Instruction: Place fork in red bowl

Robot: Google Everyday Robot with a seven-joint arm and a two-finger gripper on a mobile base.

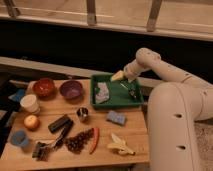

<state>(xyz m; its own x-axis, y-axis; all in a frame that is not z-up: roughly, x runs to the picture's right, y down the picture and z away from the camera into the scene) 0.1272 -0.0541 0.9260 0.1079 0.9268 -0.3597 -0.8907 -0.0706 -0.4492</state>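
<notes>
The fork (128,90) is a thin silvery piece lying in the right part of the green tray (114,104). The red bowl (44,87) sits at the table's far left, with the purple bowl (71,89) between it and the tray. My gripper (118,76) hangs at the tray's back edge, just up and left of the fork, open and holding nothing. The white arm (150,61) reaches it from the right.
A pale crumpled wrapper (102,93) lies in the tray's left half. On the wooden table are a white cup (30,103), an orange (31,121), a metal cup (82,114), a blue sponge (116,118), a banana (120,145), a red chilli (95,140), grapes (77,143) and a black-handled tool (46,148).
</notes>
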